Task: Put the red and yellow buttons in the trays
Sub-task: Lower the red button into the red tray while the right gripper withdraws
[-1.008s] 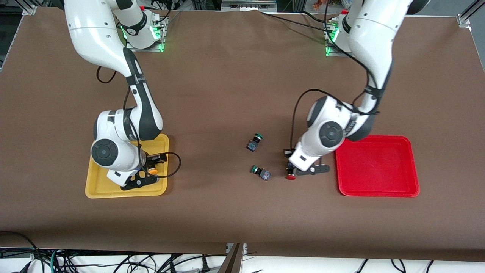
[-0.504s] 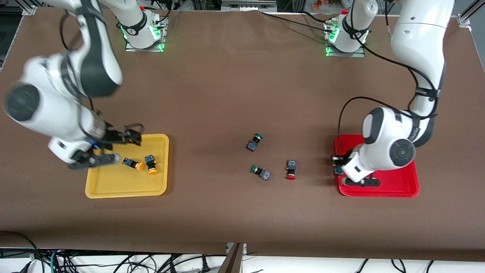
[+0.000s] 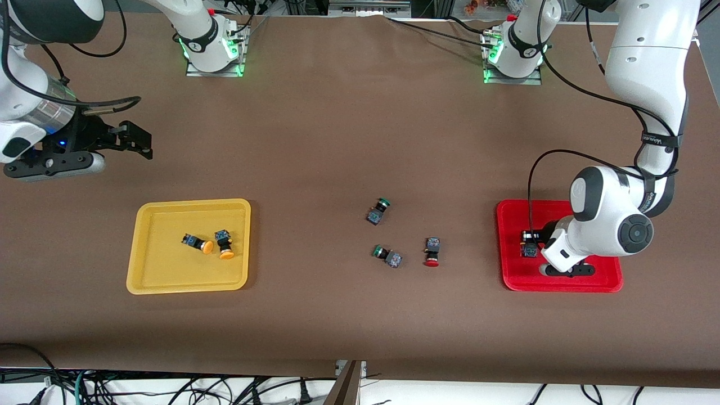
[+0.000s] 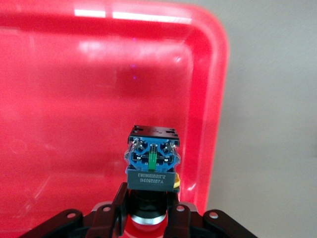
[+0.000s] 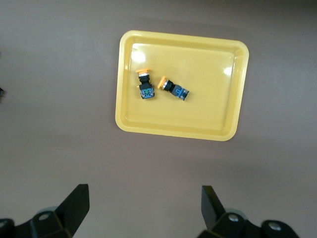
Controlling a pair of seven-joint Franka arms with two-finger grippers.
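At the right arm's end of the table, the right gripper (image 3: pixel 121 147) hangs raised over bare table (image 3: pixel 337 124) with its jaws spread wide and nothing between them, its arm folded back; the yellow tray (image 3: pixel 147 281) lies nearer the front camera with two yellow buttons (image 3: pixel 198 243) (image 3: pixel 224 243) lying side by side in it. Midway along the table lie two green buttons (image 3: pixel 377 211) (image 3: pixel 387 256) and, just beside the nearer one, a red button (image 3: pixel 432 251) on its own. At the left arm's end, the left arm bends steeply down so that the left gripper (image 4: pixel 148 218) sits low in the red tray (image 3: pixel 512 281), jaws clamped on a second red button (image 4: pixel 152 166) by its cap end, near the tray's rim.
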